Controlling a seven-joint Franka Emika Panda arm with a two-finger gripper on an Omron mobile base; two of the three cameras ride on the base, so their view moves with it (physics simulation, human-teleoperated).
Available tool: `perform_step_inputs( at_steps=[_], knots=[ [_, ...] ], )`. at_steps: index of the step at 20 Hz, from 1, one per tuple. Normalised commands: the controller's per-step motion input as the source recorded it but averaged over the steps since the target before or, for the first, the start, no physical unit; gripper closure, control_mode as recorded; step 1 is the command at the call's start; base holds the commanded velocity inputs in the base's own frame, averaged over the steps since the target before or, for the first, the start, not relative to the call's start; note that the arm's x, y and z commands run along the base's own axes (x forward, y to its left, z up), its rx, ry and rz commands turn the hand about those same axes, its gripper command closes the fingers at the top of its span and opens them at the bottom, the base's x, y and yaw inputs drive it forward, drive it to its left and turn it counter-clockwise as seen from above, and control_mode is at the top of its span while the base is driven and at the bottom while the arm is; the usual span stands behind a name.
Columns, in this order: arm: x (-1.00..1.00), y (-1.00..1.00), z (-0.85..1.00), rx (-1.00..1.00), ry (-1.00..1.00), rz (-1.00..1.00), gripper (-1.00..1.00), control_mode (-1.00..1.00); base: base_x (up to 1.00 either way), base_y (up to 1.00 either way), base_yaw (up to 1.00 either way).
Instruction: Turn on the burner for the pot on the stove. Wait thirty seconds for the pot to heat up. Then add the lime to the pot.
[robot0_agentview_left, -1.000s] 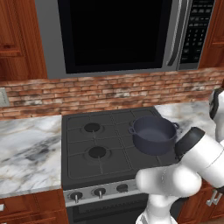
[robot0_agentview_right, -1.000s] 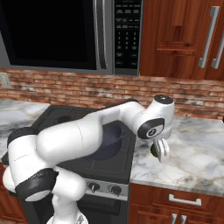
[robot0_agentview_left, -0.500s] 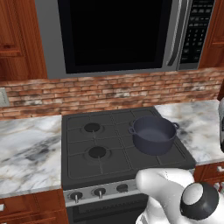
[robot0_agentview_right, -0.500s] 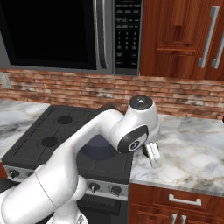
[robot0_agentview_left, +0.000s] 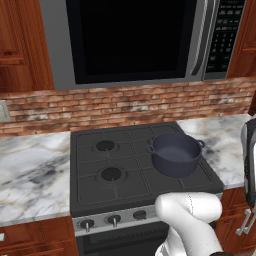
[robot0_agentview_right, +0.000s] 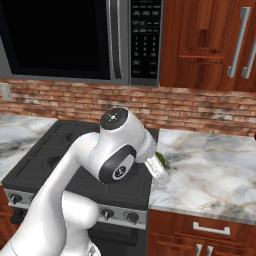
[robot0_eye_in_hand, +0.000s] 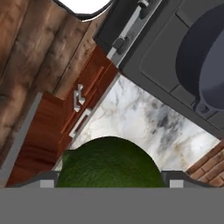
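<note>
The dark blue-grey pot (robot0_agentview_left: 175, 152) stands lidless on the stove (robot0_agentview_left: 100, 170) at its front right burner. In the hand view the pot (robot0_eye_in_hand: 205, 57) is at the upper right, over the stove (robot0_eye_in_hand: 148, 48). My gripper (robot0_eye_in_hand: 109, 180) is shut on the lime (robot0_eye_in_hand: 109, 162), a green fruit that fills the gap between the fingertips and hangs above the marble counter (robot0_eye_in_hand: 144, 118). In the right base view my gripper (robot0_agentview_right: 159, 170) hangs at the stove's right edge with a bit of the lime (robot0_agentview_right: 160, 159) showing. My arm hides the pot there.
Dark knobs line the stove's front strip (robot0_agentview_left: 114, 219) (robot0_agentview_right: 105, 213) (robot0_eye_in_hand: 120, 43). A microwave (robot0_agentview_left: 135, 40) hangs above the stove. Marble counters lie to the left (robot0_agentview_left: 30, 175) and right (robot0_agentview_right: 210, 175), with a brick wall behind. Wooden cabinets with handles (robot0_eye_in_hand: 78, 98) sit below the counter.
The arm has swung round, and the gripper with the lime has moved left from over the right counter towards the stove's right edge. The pot has not moved.
</note>
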Motion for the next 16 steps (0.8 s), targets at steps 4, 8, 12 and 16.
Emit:
perform_step_inputs(
  at_steps=[4,8,12,16],
  knots=[
    [0.01,0.1,0.5,-0.02,0.07,0.09,1.0,-1.0,0.0,0.0,0.0],
    [0.05,0.34,0.28,0.08,0.07,0.07,1.0,-1.0,0.0,0.0,0.0],
    [-0.05,0.59,0.26,0.03,0.08,0.1,1.0,-1.0,0.0,0.0,0.0],
    [-0.1,0.63,0.03,0.0,0.02,0.14,1.0,-1.0,0.0,0.0,0.0]
  ],
)
